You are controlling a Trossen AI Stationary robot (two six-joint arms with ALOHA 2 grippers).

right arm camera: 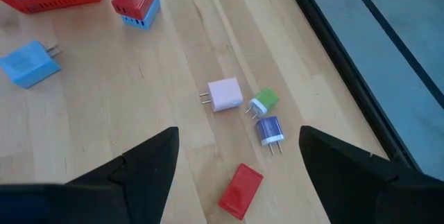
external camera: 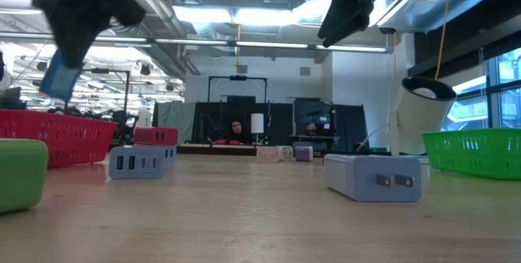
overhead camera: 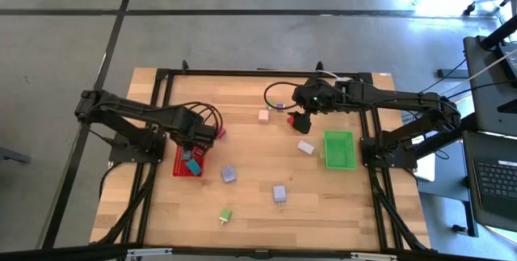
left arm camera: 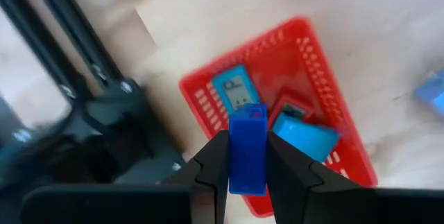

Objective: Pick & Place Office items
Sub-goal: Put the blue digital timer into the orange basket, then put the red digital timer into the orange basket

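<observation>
My left gripper [overhead camera: 194, 141] points down over the red tray [left arm camera: 316, 57] at the table's left, shut on a small blue block [left arm camera: 248, 123]. Two teal pieces [left arm camera: 236, 92] and a red one [left arm camera: 286, 105] lie in the tray. My right gripper [right arm camera: 238, 137] hangs open and holds nothing, above the table's far middle. Below it lie a pink plug block [right arm camera: 224, 95], a green one [right arm camera: 263, 102], a blue-purple one [right arm camera: 269, 131] and a red one [right arm camera: 241, 191]. More pieces [overhead camera: 229, 174] lie scattered on the wood. My left gripper pinches the blue block's two opposite long sides [left arm camera: 248, 161] between its two fingers [left arm camera: 216, 161]. The fingers come from above and point down. The block stands on end in the hold, its free end [left arm camera: 253, 109] toward the tray, lifted clear above the pieces in the tray.
A green tray [overhead camera: 339, 149] lies at the table's right, under the right arm. A white rectangular block lies near it. A grey plug block [external camera: 374, 177] and a green block [external camera: 20, 173] lie toward the near edge. A black frame [overhead camera: 161, 99] borders the table.
</observation>
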